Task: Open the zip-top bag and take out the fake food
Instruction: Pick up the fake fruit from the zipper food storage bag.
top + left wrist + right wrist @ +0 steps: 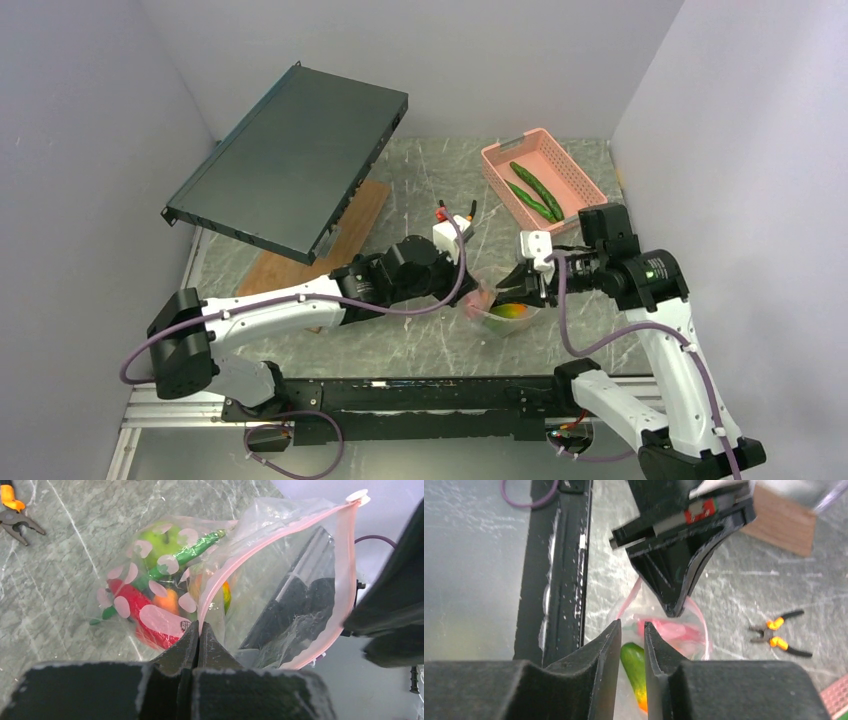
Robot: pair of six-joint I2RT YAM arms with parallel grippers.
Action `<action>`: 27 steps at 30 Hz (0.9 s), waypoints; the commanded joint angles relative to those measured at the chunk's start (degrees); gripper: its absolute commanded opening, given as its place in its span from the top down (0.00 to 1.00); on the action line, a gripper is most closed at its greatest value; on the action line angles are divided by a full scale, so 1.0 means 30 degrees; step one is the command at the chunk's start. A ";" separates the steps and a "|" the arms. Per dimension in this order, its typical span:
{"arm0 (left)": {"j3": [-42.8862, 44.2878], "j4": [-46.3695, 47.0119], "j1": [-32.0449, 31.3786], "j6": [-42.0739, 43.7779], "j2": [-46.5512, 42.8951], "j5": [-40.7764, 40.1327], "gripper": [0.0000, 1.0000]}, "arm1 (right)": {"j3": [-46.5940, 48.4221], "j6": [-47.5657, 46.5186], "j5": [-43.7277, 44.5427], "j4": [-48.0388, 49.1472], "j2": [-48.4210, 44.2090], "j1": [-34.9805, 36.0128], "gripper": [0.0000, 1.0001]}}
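Observation:
The zip-top bag (497, 312) lies between the two grippers with its mouth open. My left gripper (198, 625) is shut on the pale pink zip strip (280, 535) and also shows in the top view (472, 298). In the bag are a green apple (159, 542), a long green piece (195, 551), a red piece (134, 604) and the orange-green mango (634, 666). My right gripper (630, 623) is at the bag's mouth with its jaws a narrow gap apart; the mango shows in that gap, seemingly beneath the fingers. In the top view it (518, 292) stands just above the mango (510, 311).
A pink basket (500, 160) at the back right holds two green cucumbers (535, 190). Orange-handled pliers (445, 212) lie behind the left gripper. A large dark flat panel (290, 160) leans over a wooden board (350, 215) at the back left. Walls close both sides.

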 commanded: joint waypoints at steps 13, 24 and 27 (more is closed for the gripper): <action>0.2246 0.0780 -0.0403 0.0248 0.1682 0.1412 1.00 | -0.5137 0.2131 0.7822 0.5156 -0.1145 0.0469 0.82; 0.2075 0.1570 -0.0540 -0.0146 0.2325 0.2236 1.00 | -0.8352 -0.3844 0.6822 0.3894 -0.1887 0.0463 0.75; 0.1798 0.1785 -0.0536 -0.0263 0.2319 0.2441 1.00 | -0.9098 -0.6101 0.6918 0.3227 -0.1590 0.0433 0.73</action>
